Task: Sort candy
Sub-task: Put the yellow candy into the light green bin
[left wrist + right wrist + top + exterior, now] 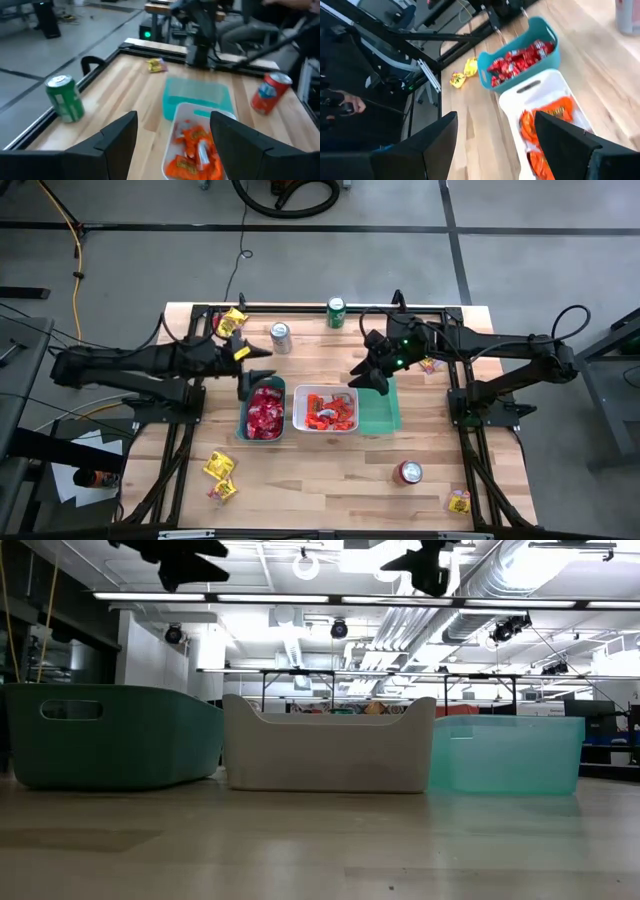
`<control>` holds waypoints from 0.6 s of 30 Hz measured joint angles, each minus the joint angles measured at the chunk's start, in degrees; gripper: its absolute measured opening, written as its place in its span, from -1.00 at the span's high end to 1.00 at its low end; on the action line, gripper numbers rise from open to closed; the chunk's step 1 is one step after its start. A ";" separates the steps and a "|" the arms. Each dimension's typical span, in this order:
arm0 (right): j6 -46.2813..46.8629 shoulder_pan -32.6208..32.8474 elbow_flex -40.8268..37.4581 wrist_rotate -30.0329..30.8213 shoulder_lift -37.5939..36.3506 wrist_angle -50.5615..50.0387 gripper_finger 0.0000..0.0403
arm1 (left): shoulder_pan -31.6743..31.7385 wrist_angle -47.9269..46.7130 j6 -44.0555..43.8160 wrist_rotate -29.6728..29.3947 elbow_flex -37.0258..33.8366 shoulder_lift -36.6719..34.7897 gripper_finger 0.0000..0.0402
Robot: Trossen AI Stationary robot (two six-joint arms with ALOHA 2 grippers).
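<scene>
Three trays stand side by side mid-table: a dark teal one (pixel 263 408) full of red candy (pixel 520 56), a white one (pixel 325 411) with orange candy (pixel 192 150), and a bare light green one (pixel 380 408). Loose yellow candy lies on the wood at the far left (pixel 232 320), near left (pixel 220 468), far right (pixel 432 365) and near right (pixel 459 500). My left gripper (pixel 262 375) hovers open above the teal tray's far end, nothing between its fingers (pixel 172 125). My right gripper (pixel 358 378) hovers open above the far ends of the white and green trays (pixel 495 125).
Upright cans stand on the table: a silver one (pixel 281 337) and a green one (pixel 336 312) at the far side, a red one (pixel 408 472) near right. Dark frame rails run along the table's left and right edges. A person's hand (pixel 340 106) shows beyond the table.
</scene>
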 joint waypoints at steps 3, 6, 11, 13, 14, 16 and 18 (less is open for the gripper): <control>-0.73 0.48 0.00 0.03 0.00 -2.48 -0.30 | 1.78 1.17 -0.73 -0.35 -0.12 0.01 -0.18; -2.63 0.66 0.00 0.65 0.00 -3.60 -0.30 | 3.03 1.16 -1.16 -0.87 -0.09 -0.06 -0.18; 6.61 0.07 0.02 14.69 0.02 -10.35 -0.30 | 3.72 3.60 -8.60 -0.90 -0.09 -0.69 -0.18; 13.10 -1.29 0.02 22.84 0.04 -17.98 -0.30 | 3.72 4.20 -10.92 -0.89 -0.09 -0.91 -0.18; 15.17 -2.39 0.02 26.82 0.04 -21.79 -0.30 | 3.72 4.17 -11.51 -0.89 -0.09 -0.91 -0.18; 17.86 -5.65 0.02 33.85 0.04 -28.82 -0.30 | 3.72 4.09 -11.96 -0.89 -0.09 -0.89 -0.18; 18.56 -10.40 0.02 38.64 0.26 -35.29 -0.30 | 3.71 4.09 -11.98 -0.87 -0.09 -0.89 -0.18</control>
